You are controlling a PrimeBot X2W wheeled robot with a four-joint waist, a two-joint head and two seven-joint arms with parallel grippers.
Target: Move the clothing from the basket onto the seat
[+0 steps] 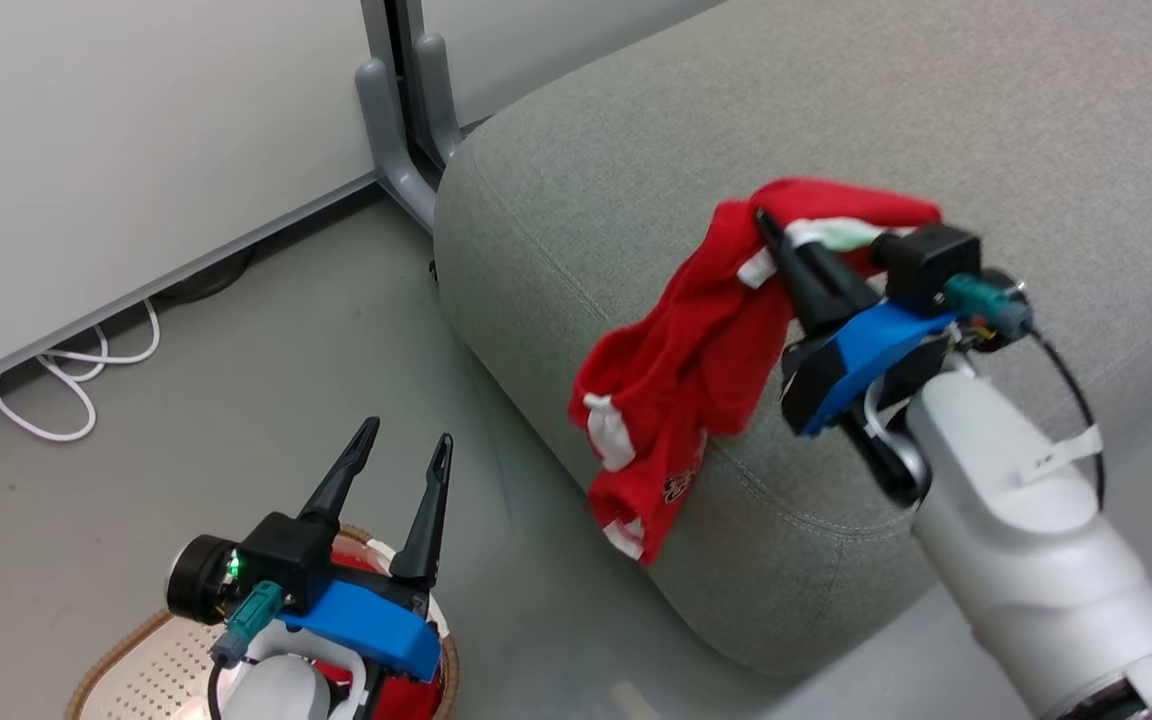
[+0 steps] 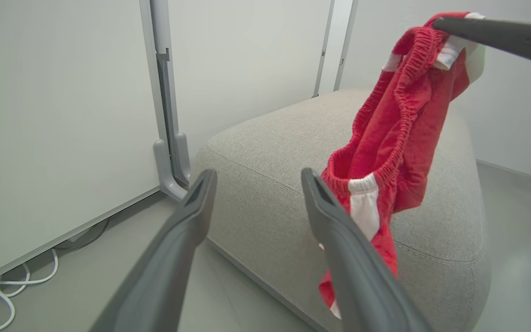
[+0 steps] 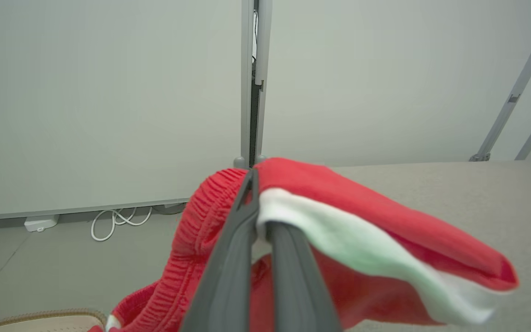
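Observation:
My right gripper (image 1: 768, 222) is shut on red shorts with white trim (image 1: 696, 350), held above the light-grey seat (image 1: 986, 110); the cloth hangs down over the seat's rounded front edge. The shorts (image 3: 339, 230) drape over both sides of the closed fingers (image 3: 233, 249) in the right wrist view. My left gripper (image 1: 406, 445) stands open and empty over the basket (image 1: 136, 660) at the lower left, where more red clothing (image 1: 406, 700) lies. In the left wrist view the open fingers (image 2: 187, 216) frame the seat (image 2: 270, 157) and the hanging shorts (image 2: 394, 138).
Grey partition posts (image 1: 396, 110) stand on the floor by the seat's far corner. A white cable (image 1: 66, 385) loops along the base of the pale wall panel. Bare grey floor lies between the basket and the seat.

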